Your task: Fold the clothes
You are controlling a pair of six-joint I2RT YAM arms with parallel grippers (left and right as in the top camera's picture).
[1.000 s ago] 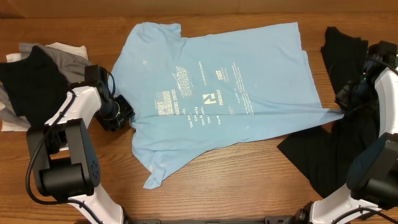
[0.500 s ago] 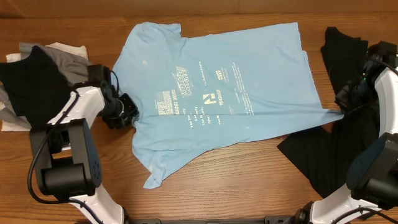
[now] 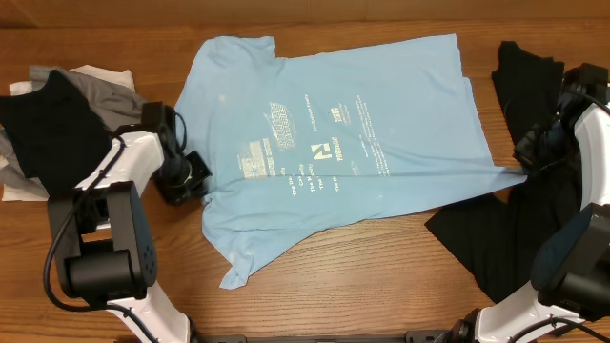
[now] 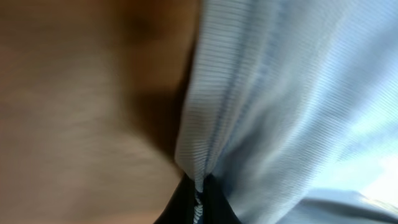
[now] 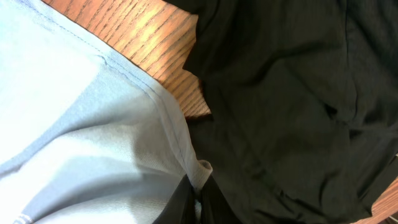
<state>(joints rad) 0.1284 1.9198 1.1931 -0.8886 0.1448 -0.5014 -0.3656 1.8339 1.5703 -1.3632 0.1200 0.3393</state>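
**Booth:** Where's the shirt at this moment?

**Me:** The light-blue T-shirt (image 3: 334, 143) lies spread across the middle of the wooden table (image 3: 381, 257), small white print facing up.

**Booth:** And your claws?

**Me:** My left gripper (image 3: 195, 179) is pinched tight on the shirt's left edge. In the left wrist view, the fabric bunches straight down into my closed fingertips (image 4: 219, 208). My right gripper (image 3: 526, 162) is clamped on the far right corner, which is drawn out to a point, with the hem caught between the fingers.

**Booth:** What's around you?

**Me:** A black garment (image 3: 534, 229) sprawls under my right arm, just beside that corner. Beyond my left arm sits a pile of clothes (image 3: 57, 124), black over grey and white.
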